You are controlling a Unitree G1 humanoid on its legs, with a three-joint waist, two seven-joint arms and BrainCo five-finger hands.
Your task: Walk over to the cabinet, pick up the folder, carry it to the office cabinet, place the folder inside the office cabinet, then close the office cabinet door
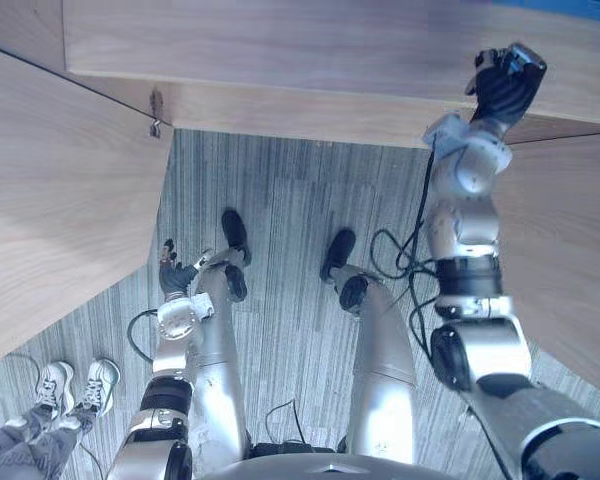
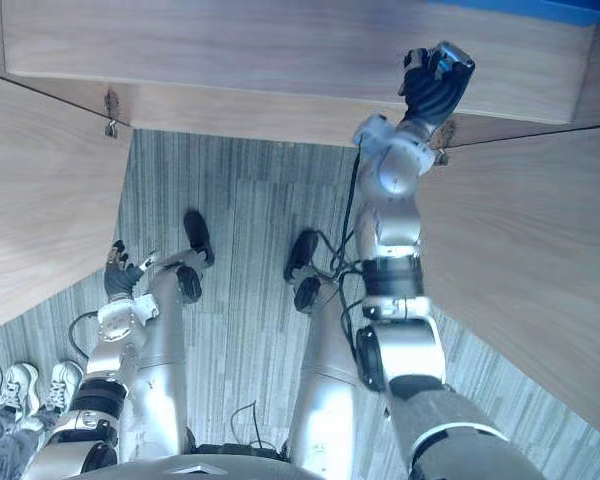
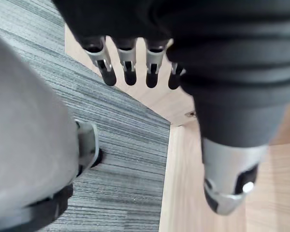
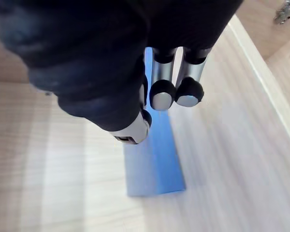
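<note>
Grey striped carpet (image 1: pixel 280 190) runs up to a wooden cabinet (image 1: pixel 280 50) with its doors swung wide. At 1 o'clock the right hand (image 1: pixel 505 85) is on the shelf, its curled fingers and thumb empty near the blue folder (image 4: pixel 154 164), which rests there. At 8 o'clock the left hand (image 1: pixel 172 272) hangs with its fingers loose, near a person's shoes (image 1: pixel 75 385).

eyes: overhead, facing down, both share floor (image 1: pixel 290 190), cabinet (image 1: pixel 280 40) | wrists: very close; right apparently inside cabinet
</note>
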